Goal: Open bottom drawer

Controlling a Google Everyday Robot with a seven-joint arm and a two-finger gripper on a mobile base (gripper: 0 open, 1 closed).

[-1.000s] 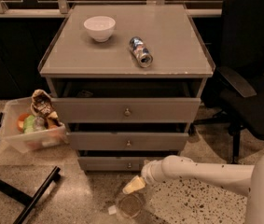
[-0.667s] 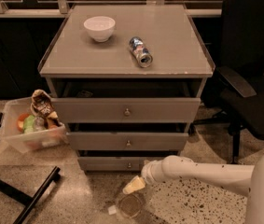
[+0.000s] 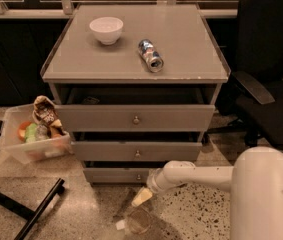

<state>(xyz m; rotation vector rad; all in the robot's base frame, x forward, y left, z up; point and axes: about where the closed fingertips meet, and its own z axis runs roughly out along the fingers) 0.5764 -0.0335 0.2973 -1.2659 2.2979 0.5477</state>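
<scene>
Presently the end effector [image 3: 142,197] hangs low near the floor, just below the front of the bottom drawer [image 3: 112,175]. Whether it is spread or pressed together, I cannot tell

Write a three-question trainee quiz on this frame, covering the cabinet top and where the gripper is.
1. True or false: the can lies on its side on the cabinet top.
2. Where is the gripper? A: resting on the cabinet top. B: low near the floor, in front of the bottom drawer. C: touching the can.
3. Name the white thing standing left of the can.
Key: 1 true; 2 B; 3 the bowl.
</scene>
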